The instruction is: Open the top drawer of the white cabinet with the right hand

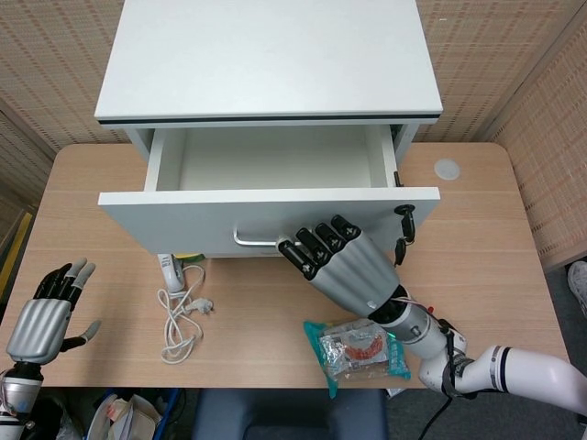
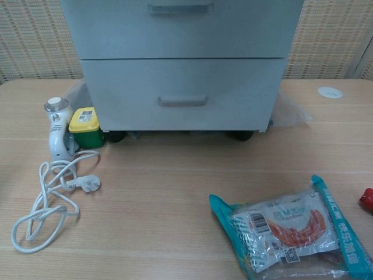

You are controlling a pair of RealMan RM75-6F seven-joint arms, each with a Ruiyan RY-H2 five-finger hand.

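The white cabinet (image 1: 266,55) stands at the back of the wooden table. Its top drawer (image 1: 183,220) is pulled well out, and its bare white inside (image 1: 275,165) shows. My right hand (image 1: 344,266) reaches up from the lower right, and its fingers (image 1: 312,243) are hooked over the metal handle (image 1: 252,242) on the drawer front. My left hand (image 1: 41,316) hovers open near the table's front left corner, far from the cabinet. In the chest view, the cabinet (image 2: 180,76) shows both drawer fronts and the top handle (image 2: 179,8), but no hand.
A teal snack packet (image 1: 358,346) lies just below my right wrist. A white corded device (image 2: 55,125), its coiled cable (image 2: 49,204) and a yellow-lidded green box (image 2: 86,125) sit at the cabinet's left foot. Keys (image 1: 402,229) hang at the drawer's right end. A white disc (image 1: 447,169) lies at the back right.
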